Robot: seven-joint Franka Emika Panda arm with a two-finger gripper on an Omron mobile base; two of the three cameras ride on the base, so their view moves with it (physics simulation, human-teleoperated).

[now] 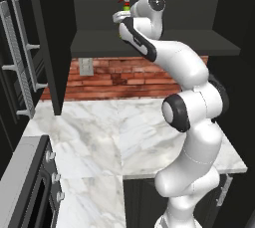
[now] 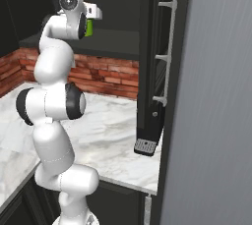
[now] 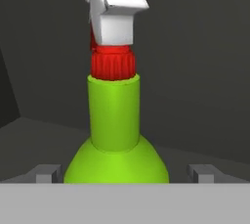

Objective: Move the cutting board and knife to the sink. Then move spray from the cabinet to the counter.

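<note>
Up on the dark cabinet shelf (image 1: 164, 43) stands the small bright green spray bottle (image 3: 115, 135), red-and-white trigger upright. The two-finger gripper (image 3: 126, 171) straddles its shoulder, fingers apart, untouching. It looks light, rigid, slick plastic; I'd clamp the broad body, not the neck.

A red brick wall (image 1: 114, 80) is seen behind the desk's back edge, with a grey outlet plate (image 1: 85, 66) set into it near its left end. An oven front with round knobs (image 1: 54, 176) is seen below the desk's left edge. A tall grey panel (image 2: 216, 101) is seen at the right
</note>
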